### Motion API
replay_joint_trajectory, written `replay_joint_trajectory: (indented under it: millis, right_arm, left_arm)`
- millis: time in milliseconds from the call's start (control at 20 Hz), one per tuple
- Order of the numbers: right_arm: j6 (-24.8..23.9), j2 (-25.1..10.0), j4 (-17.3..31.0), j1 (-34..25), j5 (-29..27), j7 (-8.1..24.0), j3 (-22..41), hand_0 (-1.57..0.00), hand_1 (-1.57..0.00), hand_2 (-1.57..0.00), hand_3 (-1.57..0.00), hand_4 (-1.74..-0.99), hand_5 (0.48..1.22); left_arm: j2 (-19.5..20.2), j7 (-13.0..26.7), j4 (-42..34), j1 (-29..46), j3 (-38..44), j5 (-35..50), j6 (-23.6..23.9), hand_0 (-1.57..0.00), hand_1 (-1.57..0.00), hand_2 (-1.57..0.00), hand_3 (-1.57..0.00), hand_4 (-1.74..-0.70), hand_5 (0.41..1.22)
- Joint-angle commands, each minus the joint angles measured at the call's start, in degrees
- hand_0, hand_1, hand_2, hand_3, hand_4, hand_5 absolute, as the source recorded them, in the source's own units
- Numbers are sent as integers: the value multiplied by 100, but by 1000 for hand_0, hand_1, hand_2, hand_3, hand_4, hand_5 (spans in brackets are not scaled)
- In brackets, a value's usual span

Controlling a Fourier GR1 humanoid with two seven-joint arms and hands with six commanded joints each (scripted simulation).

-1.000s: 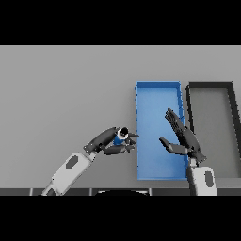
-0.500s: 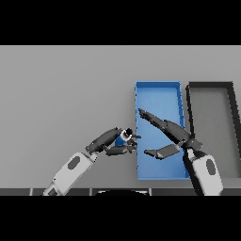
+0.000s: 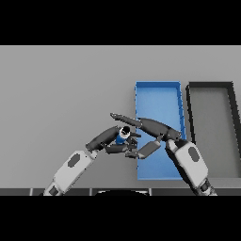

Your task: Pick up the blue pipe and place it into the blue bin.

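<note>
Pipe (image 3: 123, 135) sits pinched in the curled left hand (image 3: 110, 141) just left of the bin (image 3: 157, 94), seemingly above the counter (image 3: 61, 94), while the right hand (image 3: 150, 129), fingers straight, reaches in from the bin side, almost touching.

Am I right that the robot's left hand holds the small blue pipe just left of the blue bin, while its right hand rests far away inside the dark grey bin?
Not quite. The head view shows the right hand reaching across the blue rectangular bin toward the small blue pipe, not inside the dark grey rectangular bin. The rest holds: the left hand grips the pipe just left of the blue bin.
</note>
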Motion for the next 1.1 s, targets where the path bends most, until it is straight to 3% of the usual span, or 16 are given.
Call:
replay_joint_trajectory:
  millis: [0, 150, 350, 400, 450, 550, 600, 650, 700, 800, 850, 950, 1050]
  right_arm:
    - [-18, 79, 94, -85, 47, 30, 32, 1, 1, 1, 1, -1233, 528]
    - [-55, 290, 397, -391, 75, 259, 113, 1, 1, 1, 1, -1222, 512]
    - [138, 464, 717, -703, 21, 227, 167, -14, -36, -68, -11, -1241, 516]
    - [183, 503, 820, -788, 23, 238, 179, -54, -83, -115, -43, -1268, 519]
    - [199, 528, 884, -896, 5, 304, 178, -138, -166, -193, -106, -1308, 523]
    - [285, 624, 965, -932, 106, 284, 271, -478, -500, -500, -375, -1390, 538]
    - [373, 629, 1016, -1017, 54, 223, 281, -697, -714, -714, -562, -1453, 551]
    - [372, 667, 993, -981, -33, 192, 328, -872, -886, -886, -701, -1503, 573]
    - [303, 722, 991, -1000, -201, 351, 355, -1012, -1023, -1023, -828, -1541, 604]
    - [196, 796, 1091, -971, -293, 394, 369, -1213, -1220, -1220, -1096, -1492, 706]
    - [163, 862, 1053, -882, -262, 260, 404, -1285, -1290, -1290, -1191, -1475, 809]
    - [160, 768, 930, -787, -115, 9, 348, -1388, -1391, -1391, -1328, -1458, 957]
    - [227, 830, 936, -838, 169, -52, 351, -1454, -1456, -1456, -1415, -1459, 1052]
  left_arm:
    - [-29, 2, 29, 23, -30, -31, 2, -1571, -1571, -1571, -1504, -1730, 1221]
    - [12, -28, 35, -8, 40, 55, -89, -1571, -1571, -1571, -1515, -1733, 1221]
    - [99, 98, -19, -4, 99, 218, -246, -1571, -1571, -1571, -1474, -1720, 1221]
    - [96, 51, -6, -14, 86, 227, -308, -1571, -1567, -1571, -1395, -1717, 1221]
    - [66, -126, 45, -93, 66, 30, -262, -1496, -1393, -1367, -1150, -1630, 1221]
    - [225, 274, -49, -150, -106, -491, -39, -993, -895, -875, -736, -1587, 1221]
    - [230, 194, -109, -73, -144, -552, 52, -879, -828, -796, -667, -1611, 1221]
    - [282, 106, -145, -18, -116, -539, 42, -895, -867, -845, -656, -1637, 1221]
    - [193, 58, -130, -33, -41, -407, 52, -1030, -1008, -990, -623, -1658, 1192]
    - [39, 10, -119, 76, 26, -158, 36, -1225, -1211, -1199, -525, -1688, 1203]
    - [39, 4, -139, 113, 78, -43, -31, -1294, -1283, -1274, -533, -1698, 1206]
    - [5, 32, -139, 81, 113, 10, -69, -1394, -1386, -1381, -550, -1714, 1212]
    - [50, 79, -168, 82, 56, -17, -66, -1458, -1453, -1449, -591, -1724, 1215]
